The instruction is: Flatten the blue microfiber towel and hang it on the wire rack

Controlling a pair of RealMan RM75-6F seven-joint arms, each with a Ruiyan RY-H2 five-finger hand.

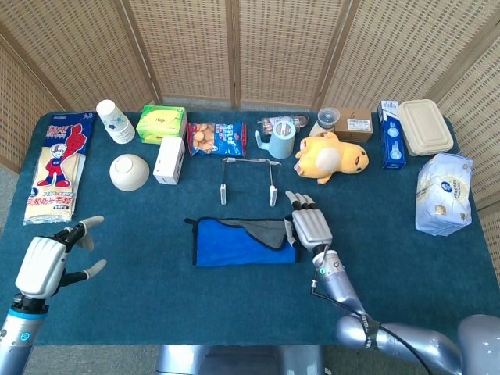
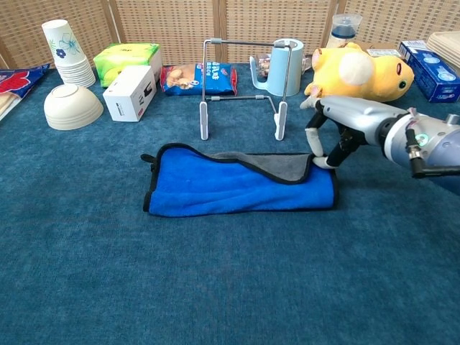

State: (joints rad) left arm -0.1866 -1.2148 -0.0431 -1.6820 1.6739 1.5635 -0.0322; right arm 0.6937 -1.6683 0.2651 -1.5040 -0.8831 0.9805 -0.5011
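I see a table (image 1: pixel 156 297) covered in dark blue cloth, with woven screens behind it. The blue towel (image 1: pixel 238 244) (image 2: pixel 230 190) lies flat near the middle of the table, folded over itself, with a grey flap turned back along its upper right edge. My right hand (image 1: pixel 311 226) (image 2: pixel 332 133) is at the towel's right end, and in the chest view its fingers (image 2: pixel 316 147) curl down and pinch the corner of the grey flap against the table. The wire rack (image 1: pixel 248 178) (image 2: pixel 243 86) stands upright just behind the towel, apart from it, with nothing on its bar. My left hand (image 1: pixel 48 262) hovers high at the table's front left corner, well apart from the towel, fingers spread and holding nothing; only the head view shows it. Along the back of the table, from left to right, are a red and yellow packet (image 1: pixel 53 168), a stack of paper cups (image 1: pixel 115 121) (image 2: pixel 66 52), a white bowl (image 1: pixel 129 172) (image 2: pixel 72 106), a green box (image 1: pixel 162 123) (image 2: pixel 128 61), a white box (image 1: pixel 169 159) (image 2: pixel 131 93), a snack bag (image 1: pixel 216 138) (image 2: pixel 198 77), a pale blue jug (image 1: pixel 279 142) (image 2: pixel 282 68), and a yellow plush toy (image 1: pixel 330 158) (image 2: pixel 359 72). Further right sit a blue carton (image 1: pixel 392 134), a beige lidded container (image 1: pixel 426 126) and a wrapped white pack (image 1: pixel 444 194).
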